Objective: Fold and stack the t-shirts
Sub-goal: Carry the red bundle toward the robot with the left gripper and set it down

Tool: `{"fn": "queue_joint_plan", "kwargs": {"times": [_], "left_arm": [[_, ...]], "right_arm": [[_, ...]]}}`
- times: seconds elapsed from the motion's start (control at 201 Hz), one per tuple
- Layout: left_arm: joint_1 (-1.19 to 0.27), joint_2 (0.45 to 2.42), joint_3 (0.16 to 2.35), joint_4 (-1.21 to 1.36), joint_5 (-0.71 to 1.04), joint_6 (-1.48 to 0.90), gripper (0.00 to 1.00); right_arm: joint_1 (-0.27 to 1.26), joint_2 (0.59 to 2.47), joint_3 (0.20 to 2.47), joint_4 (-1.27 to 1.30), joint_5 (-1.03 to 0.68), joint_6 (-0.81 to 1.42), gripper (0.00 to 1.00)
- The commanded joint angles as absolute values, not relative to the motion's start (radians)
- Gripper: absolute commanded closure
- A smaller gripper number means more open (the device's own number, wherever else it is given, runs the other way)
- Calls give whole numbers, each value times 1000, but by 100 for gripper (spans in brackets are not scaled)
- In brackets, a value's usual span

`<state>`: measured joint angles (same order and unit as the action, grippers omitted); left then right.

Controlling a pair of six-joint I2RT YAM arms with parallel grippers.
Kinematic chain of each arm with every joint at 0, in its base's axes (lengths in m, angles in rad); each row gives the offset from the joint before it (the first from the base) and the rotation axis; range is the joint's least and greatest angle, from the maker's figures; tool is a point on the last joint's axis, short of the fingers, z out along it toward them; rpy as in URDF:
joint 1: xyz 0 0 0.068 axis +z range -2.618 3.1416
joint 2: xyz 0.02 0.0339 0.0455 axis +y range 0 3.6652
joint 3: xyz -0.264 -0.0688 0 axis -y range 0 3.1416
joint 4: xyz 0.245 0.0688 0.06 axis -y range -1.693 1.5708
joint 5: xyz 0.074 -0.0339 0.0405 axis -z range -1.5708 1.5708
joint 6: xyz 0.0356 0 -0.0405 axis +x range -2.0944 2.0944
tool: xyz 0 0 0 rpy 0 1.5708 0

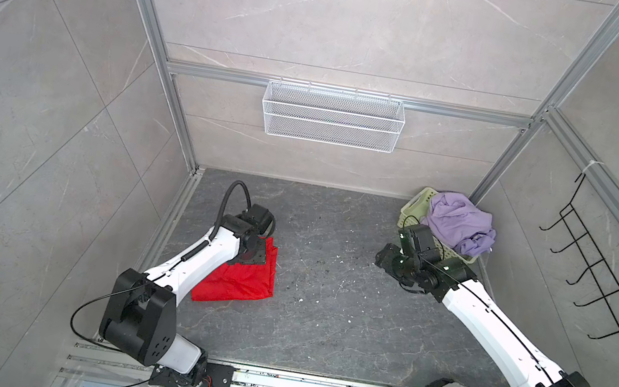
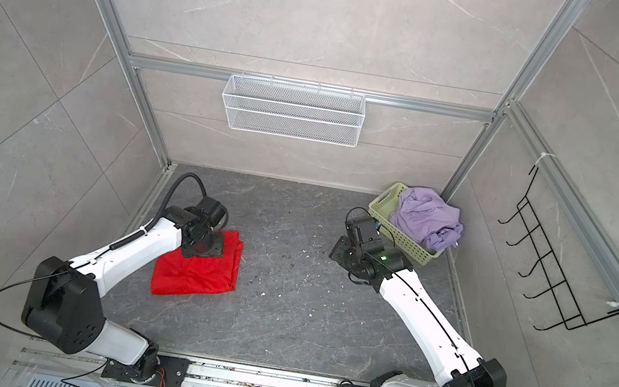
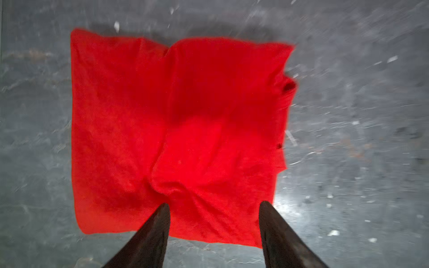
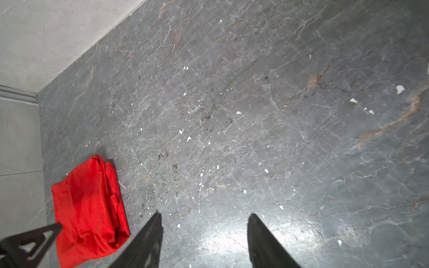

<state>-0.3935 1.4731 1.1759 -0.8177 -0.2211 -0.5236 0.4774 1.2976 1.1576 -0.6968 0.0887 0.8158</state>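
Note:
The red t-shirt (image 1: 243,281) (image 2: 203,270) lies folded into a rough square on the left of the dark stone table. My left gripper (image 3: 214,204) hangs open just above one edge of the red t-shirt (image 3: 174,127), with nothing between its fingers; that view is blurred. The lilac t-shirt (image 1: 459,222) (image 2: 426,217) sits crumpled in the pale green basket at the back right. My right gripper (image 4: 205,214) is open and empty over bare table in front of the basket, with the red t-shirt (image 4: 88,208) well off to its side.
The green lattice basket (image 1: 411,215) (image 2: 386,202) stands in the back right corner. A white mesh basket (image 1: 332,116) hangs on the back wall, and a black wire hook rack (image 1: 596,282) on the right wall. Aluminium posts frame the table.

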Motion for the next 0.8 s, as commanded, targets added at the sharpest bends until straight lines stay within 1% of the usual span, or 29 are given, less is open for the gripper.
{"fn": "queue_joint_plan", "kwargs": {"times": [0.0, 0.08, 0.119, 0.199, 0.334, 0.448, 0.473, 0.483, 0.498, 0.553, 0.573, 0.657, 0.797], "left_arm": [[-401, 1576, 1240, -772, -134, -535, 35], [-437, 1653, 1282, -744, -105, -544, 34], [-458, 1688, 1300, -736, -107, -551, 32], [-476, 1750, 1312, -706, -75, -583, 31], [-478, 1797, 1270, -591, 39, -644, 27], [-478, 1826, 1247, -599, 36, -663, 25], [-478, 1828, 1240, -608, 26, -669, 25], [-478, 1830, 1237, -611, 24, -669, 25], [-478, 1829, 1231, -617, 19, -671, 24], [-475, 1823, 1203, -639, -12, -683, 19], [-471, 1817, 1187, -641, -18, -686, 18], [-434, 1785, 1102, -619, 0, -703, 18], [-331, 1719, 971, -612, -6, -707, 17]], "right_arm": [[477, 1306, 1167, -673, 69, 822, 40], [477, 1299, 1163, -674, 73, 827, 40], [477, 1292, 1160, -678, 81, 830, 40], [477, 1278, 1149, -683, 96, 838, 39], [477, 1260, 1126, -693, 129, 860, 36], [477, 1256, 1119, -702, 148, 875, 32], [477, 1257, 1120, -701, 152, 877, 30], [477, 1257, 1120, -701, 154, 878, 23], [476, 1257, 1121, -702, 157, 880, 20], [477, 1259, 1124, -702, 166, 881, 18], [477, 1260, 1128, -704, 171, 881, 15], [476, 1270, 1146, -711, 185, 870, 15], [477, 1300, 1180, -720, 190, 846, 15]]}}
